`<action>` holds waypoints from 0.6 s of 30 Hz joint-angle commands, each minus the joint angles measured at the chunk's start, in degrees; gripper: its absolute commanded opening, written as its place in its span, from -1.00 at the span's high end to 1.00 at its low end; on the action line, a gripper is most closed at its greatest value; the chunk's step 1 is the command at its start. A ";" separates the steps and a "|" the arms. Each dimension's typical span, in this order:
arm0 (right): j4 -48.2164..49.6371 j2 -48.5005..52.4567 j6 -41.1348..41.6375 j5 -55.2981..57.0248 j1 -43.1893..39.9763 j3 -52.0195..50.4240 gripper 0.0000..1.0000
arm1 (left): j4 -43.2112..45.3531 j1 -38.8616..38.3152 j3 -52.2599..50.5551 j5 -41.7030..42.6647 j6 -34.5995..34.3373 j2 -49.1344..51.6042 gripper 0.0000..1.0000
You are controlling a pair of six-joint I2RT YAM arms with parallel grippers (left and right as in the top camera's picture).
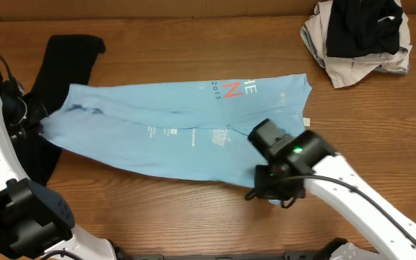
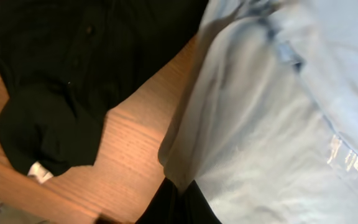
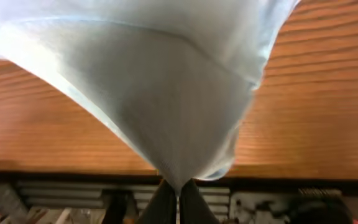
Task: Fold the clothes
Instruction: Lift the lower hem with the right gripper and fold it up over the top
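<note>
Light-blue T-shirt (image 1: 186, 133) lies stretched across the table (image 1: 193, 43), one lengthwise fold seemingly made, its edges pinched in the closed left gripper (image 2: 178, 198) and right gripper (image 3: 178, 196), while the black garment (image 1: 63, 65) waits unfolded and the black-and-beige pile (image 1: 360, 36) lies folded.

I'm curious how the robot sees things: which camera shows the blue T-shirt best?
The overhead view: nearly the whole light-blue T-shirt lies spread out, lettering visible. The left wrist view shows only one bunched end; the right wrist view only a pinched fold.
</note>
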 commanded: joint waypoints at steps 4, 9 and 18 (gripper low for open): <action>1.97 -1.38 -5.90 6.88 -4.28 8.74 0.92 | -0.76 -0.68 2.54 -0.59 2.34 0.07 0.92; 14.32 0.00 -11.61 8.92 -9.62 8.76 0.92 | 1.46 -2.38 2.23 -0.59 2.29 0.20 0.92; 35.93 9.99 -20.94 8.92 -13.73 8.76 0.92 | 11.67 -8.50 -4.63 -0.70 2.10 0.37 0.92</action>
